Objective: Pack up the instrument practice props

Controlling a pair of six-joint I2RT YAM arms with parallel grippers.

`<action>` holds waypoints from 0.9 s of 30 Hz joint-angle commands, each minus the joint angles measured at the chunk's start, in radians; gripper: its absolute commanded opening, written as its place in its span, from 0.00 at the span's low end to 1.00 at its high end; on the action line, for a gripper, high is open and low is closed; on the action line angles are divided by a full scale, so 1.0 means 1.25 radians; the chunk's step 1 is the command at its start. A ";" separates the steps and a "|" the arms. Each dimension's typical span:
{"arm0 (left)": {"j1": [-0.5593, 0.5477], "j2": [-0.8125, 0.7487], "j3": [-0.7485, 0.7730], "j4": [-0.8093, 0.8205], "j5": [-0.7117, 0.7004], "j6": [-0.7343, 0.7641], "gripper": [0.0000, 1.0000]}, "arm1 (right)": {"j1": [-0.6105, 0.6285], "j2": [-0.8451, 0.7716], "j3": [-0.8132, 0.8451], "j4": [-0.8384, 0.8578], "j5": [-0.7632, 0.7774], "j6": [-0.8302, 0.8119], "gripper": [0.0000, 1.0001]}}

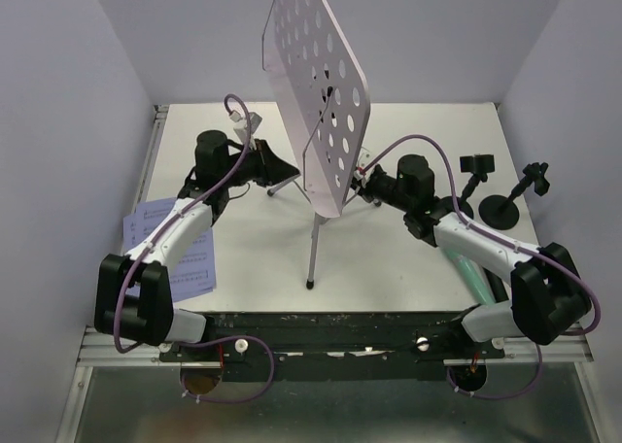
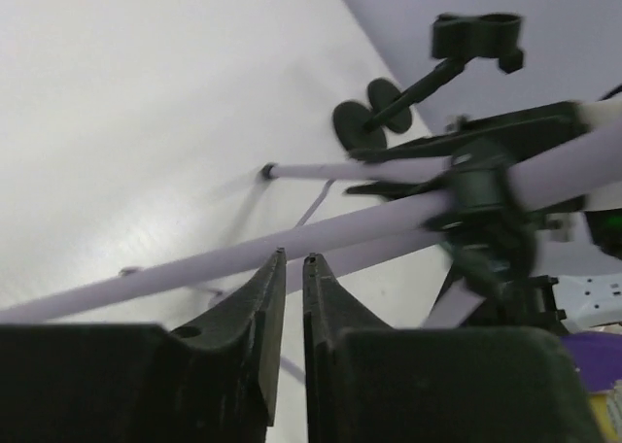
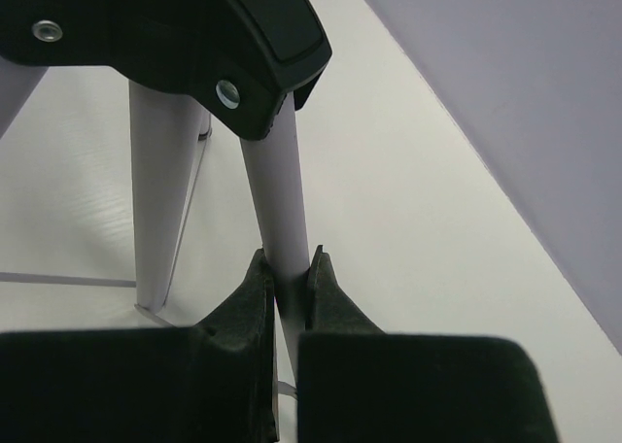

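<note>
Pinching one lilac leg (image 3: 282, 190) between both fingers (image 3: 255, 292) of the right gripper (image 3: 290, 260), pads pressing the tube from either side just below the black hub (image 3: 194, 35). Holding the fingers of the left gripper (image 2: 293, 260) almost together, leaving only a thin slit with nothing in it, tips sitting just short of another lilac tube running across beyond them.

Counting one lilac perforated music rack (image 1: 316, 84), standing on its tripod mid-way across the white table (image 1: 262, 258), desk tilting, both grippers reaching in high at its legs from either side. Counting two black round-based mic holders (image 1: 501, 212) to its right, well apart from the fingers; one mint-green microphone (image 1: 473, 278) lying under the right arm; sheet-music pages (image 1: 194, 268) lying at the left edge under the left arm, number impossible to tell. Closing in left, right and behind: pale lilac-grey walls (image 1: 58, 122).
</note>
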 commanded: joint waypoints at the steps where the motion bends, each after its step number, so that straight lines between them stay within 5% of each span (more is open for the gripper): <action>1: 0.013 0.053 -0.064 -0.001 0.013 0.024 0.17 | -0.002 0.034 -0.058 -0.221 -0.045 0.148 0.00; 6: 0.016 0.072 -0.070 -0.034 -0.022 -0.011 0.11 | -0.002 0.049 -0.053 -0.220 -0.045 0.154 0.00; 8: 0.016 0.053 -0.078 -0.027 -0.039 -0.011 0.25 | -0.002 0.051 -0.052 -0.221 -0.044 0.156 0.00; 12: 0.016 -0.003 -0.054 -0.102 -0.064 0.082 0.76 | -0.004 0.044 -0.052 -0.224 -0.038 0.156 0.00; 16: 0.000 -0.097 -0.075 -0.178 -0.077 0.381 0.70 | -0.002 0.034 -0.055 -0.231 -0.040 0.157 0.00; 19: -0.066 -0.206 -0.144 -0.215 -0.192 0.732 0.67 | -0.002 0.034 -0.057 -0.232 -0.044 0.157 0.00; 22: -0.164 -0.299 -0.227 -0.136 -0.302 1.031 0.67 | -0.002 0.025 -0.057 -0.231 -0.047 0.159 0.00; 27: -0.232 -0.309 -0.245 -0.025 -0.335 1.328 0.57 | -0.002 0.019 -0.062 -0.234 -0.048 0.159 0.00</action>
